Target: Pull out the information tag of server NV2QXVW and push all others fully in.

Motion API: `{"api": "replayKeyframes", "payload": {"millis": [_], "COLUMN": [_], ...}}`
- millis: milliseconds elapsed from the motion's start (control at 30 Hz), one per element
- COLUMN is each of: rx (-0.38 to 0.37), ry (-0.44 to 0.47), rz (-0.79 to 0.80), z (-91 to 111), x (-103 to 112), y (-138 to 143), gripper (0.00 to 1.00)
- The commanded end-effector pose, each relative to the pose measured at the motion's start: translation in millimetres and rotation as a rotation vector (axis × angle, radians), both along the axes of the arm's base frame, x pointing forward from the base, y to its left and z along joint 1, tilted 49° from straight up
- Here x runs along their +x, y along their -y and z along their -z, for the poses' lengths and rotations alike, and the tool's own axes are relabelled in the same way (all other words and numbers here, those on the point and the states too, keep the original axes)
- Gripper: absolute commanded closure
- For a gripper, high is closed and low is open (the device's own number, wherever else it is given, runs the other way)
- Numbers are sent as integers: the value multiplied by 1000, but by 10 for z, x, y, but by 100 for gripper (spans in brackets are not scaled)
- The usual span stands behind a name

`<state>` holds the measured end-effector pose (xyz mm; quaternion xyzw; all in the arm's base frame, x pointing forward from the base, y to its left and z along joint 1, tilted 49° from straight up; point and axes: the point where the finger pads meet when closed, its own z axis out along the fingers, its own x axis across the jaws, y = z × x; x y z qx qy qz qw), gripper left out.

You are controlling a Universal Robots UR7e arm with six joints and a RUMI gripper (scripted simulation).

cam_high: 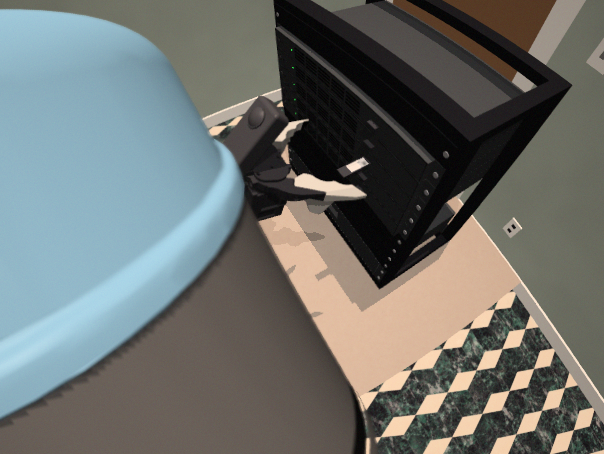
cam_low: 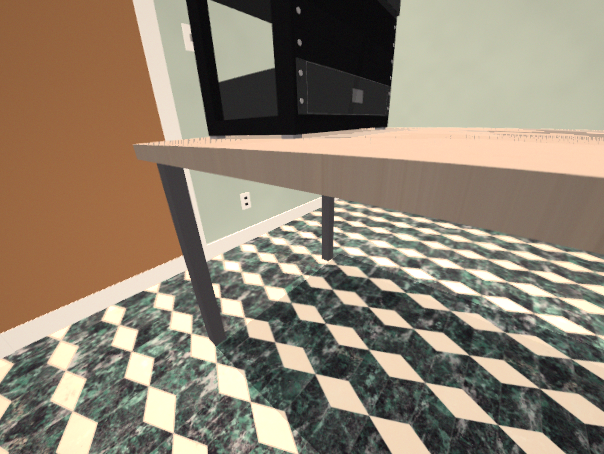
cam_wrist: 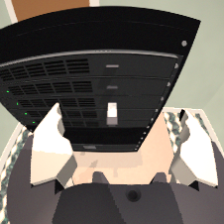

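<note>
The black rack (cam_high: 520, 109) (cam_low: 286, 75) (cam_wrist: 149, 30) stands upright on the table. One information tag (cam_high: 357, 165) (cam_wrist: 112, 113), with a white top, sticks out from the third server down; its print is too small to read. The tags of the top server (cam_high: 372, 124) (cam_wrist: 112, 65) and second server (cam_high: 368, 143) (cam_wrist: 112, 87) look pushed in. A lower tag (cam_high: 361, 176) shows faintly in the top view; its state is unclear. My gripper (cam_high: 336, 157) (cam_wrist: 122, 106) is open in front of the rack, its fingers wide on either side of the pulled-out tag, touching nothing visible.
The table (cam_high: 425, 320) (cam_low: 450, 160) extends in front of and beside the rack. A lower panel (cam_low: 330, 95) with a small grey square sits at the rack's bottom. The blue and grey arm (cam_high: 125, 150) covers much of the top view. Walls stand behind the rack.
</note>
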<state>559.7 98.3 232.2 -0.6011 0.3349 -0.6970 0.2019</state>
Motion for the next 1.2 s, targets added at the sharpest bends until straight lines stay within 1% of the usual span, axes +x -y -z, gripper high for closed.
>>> {"api": "replayKeyframes", "payload": {"millis": [0, 567, 1167], "rx": [4, 4, 5], "ry": [4, 2, 1], "rz": [-3, -2, -2], "z": [-18, 15, 102], "x": [5, 64, 266], "y": [-17, 31, 169], "gripper": [0, 0, 0]}}
